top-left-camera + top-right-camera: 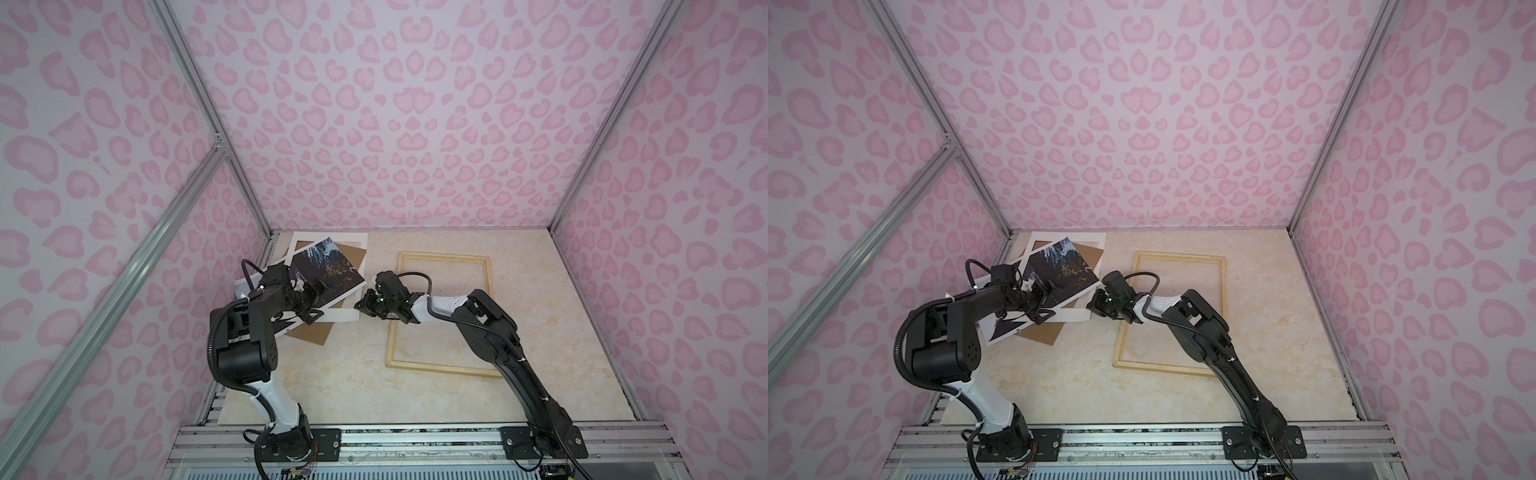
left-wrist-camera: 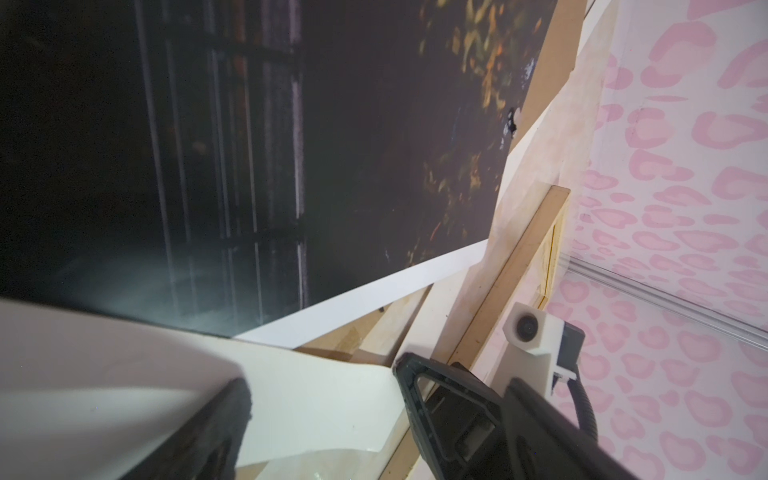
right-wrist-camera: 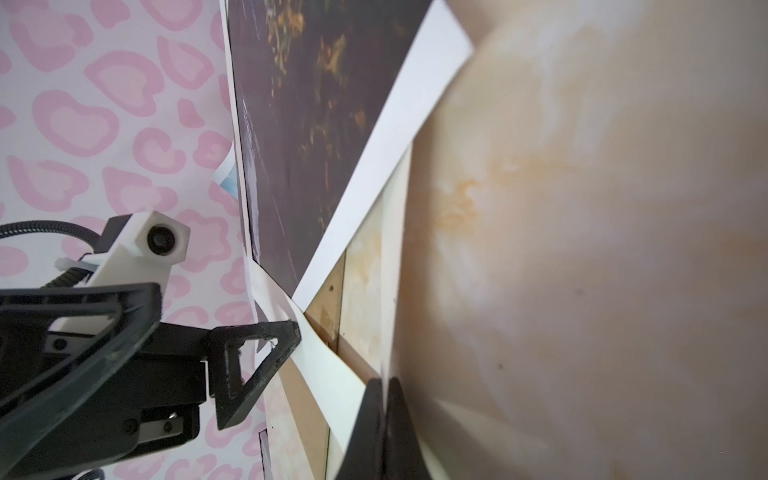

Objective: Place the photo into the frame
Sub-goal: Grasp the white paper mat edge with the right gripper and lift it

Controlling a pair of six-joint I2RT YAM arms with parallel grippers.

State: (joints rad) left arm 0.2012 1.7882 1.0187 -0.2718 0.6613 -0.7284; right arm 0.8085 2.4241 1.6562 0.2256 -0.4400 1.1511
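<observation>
Pale table (image 1: 332, 382): the photo (image 1: 328, 266), light floppy paper, lies in the pile (image 1: 309, 334) left of the frame (image 1: 391, 345); left pincer (image 1: 316, 303) gapes over it, right pincer (image 1: 360, 305) is clamped on a cream-white strip (image 3: 332, 361) by its corner, so pinch its white margin, I'd say.

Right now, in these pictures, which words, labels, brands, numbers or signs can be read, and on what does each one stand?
No text can be read in any view.
On the photo: only the picture, no words visible.
On the frame: bare wood, no label visible.
On the black-and-white print: nothing legible, too small to tell.
</observation>
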